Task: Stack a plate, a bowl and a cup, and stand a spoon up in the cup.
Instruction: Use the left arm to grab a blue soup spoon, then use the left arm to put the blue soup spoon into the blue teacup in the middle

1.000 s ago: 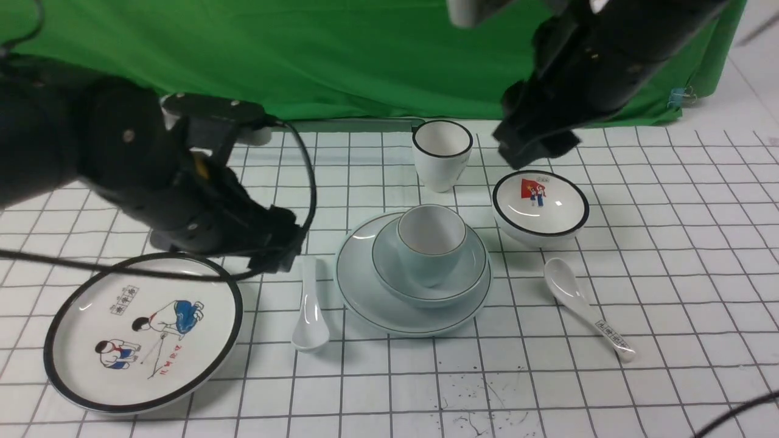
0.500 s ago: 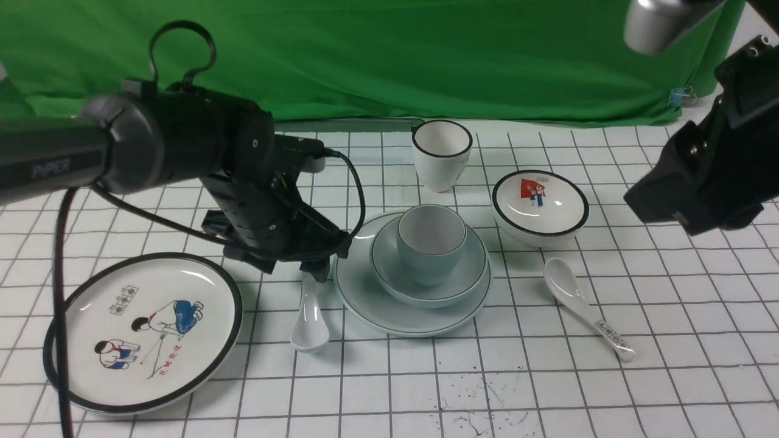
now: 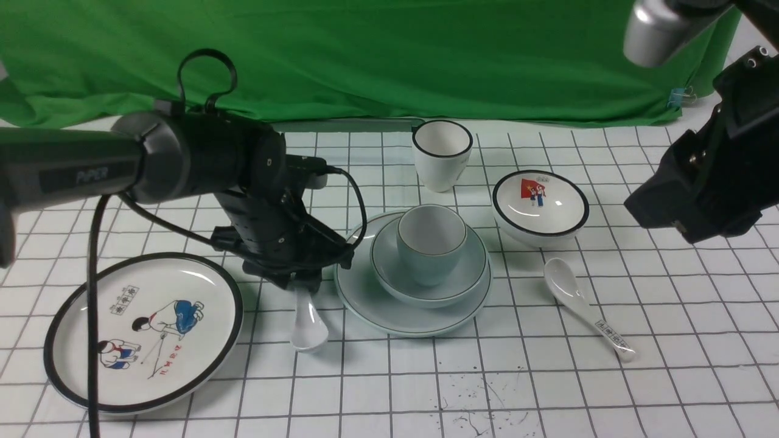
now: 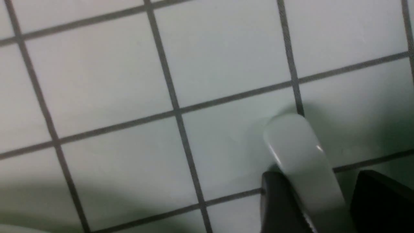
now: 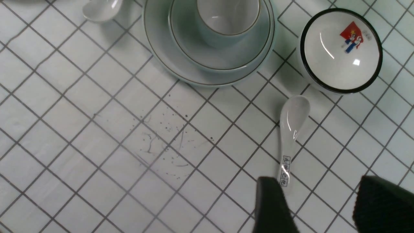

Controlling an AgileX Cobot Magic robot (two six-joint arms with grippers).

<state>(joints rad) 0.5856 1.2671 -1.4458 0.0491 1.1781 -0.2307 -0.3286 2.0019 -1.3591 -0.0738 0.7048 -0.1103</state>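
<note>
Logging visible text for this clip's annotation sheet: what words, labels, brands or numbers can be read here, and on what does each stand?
"PIPER": on the black link of the left arm.
Printed characters on the handle of the marked spoon: too small to read.
Characters on the cartoon plate, a boxed group and a red line: too small to read.
Tiny marks beside the flag in the flag bowl: unreadable.
No numbers can be made out.
</note>
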